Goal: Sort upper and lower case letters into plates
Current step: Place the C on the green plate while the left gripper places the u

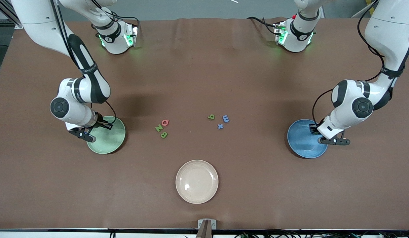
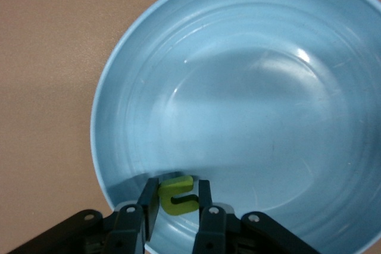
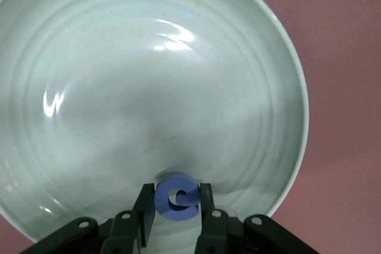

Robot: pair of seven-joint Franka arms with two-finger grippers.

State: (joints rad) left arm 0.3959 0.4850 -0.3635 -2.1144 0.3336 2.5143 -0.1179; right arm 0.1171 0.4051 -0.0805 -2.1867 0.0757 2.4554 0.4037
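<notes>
- The left end effector (image 2: 177, 203) is clamped on a small yellow-green letter (image 2: 177, 195), held between its fingers over the blue plate (image 2: 250, 81).
- The blue plate (image 1: 303, 140) sits on the table (image 1: 204, 66) toward the left arm's end, well apart from the other plates.
- The right end effector (image 3: 177, 206) grips a small blue letter (image 3: 177, 198) between its fingers, over the pale green plate (image 3: 149, 75).
- The pale green plate (image 1: 108, 137) lies toward the right arm's end of the table.
- Between the two plates, near the middle of the table, lie two loose groups of letters.
- One group, closer to the green plate: a pink Q (image 1: 165, 122), a green N (image 1: 158, 128) and a green B (image 1: 164, 134), almost touching.
- The other group, closer to the blue plate: a green b (image 1: 211, 116), a blue E (image 1: 226, 118) and a blue x (image 1: 220, 126), just beside one another.
- A cream-beige plate (image 1: 197, 181) rests near the middle of the table's edge nearest the front camera, nearer to that camera than both groups of letters.
</notes>
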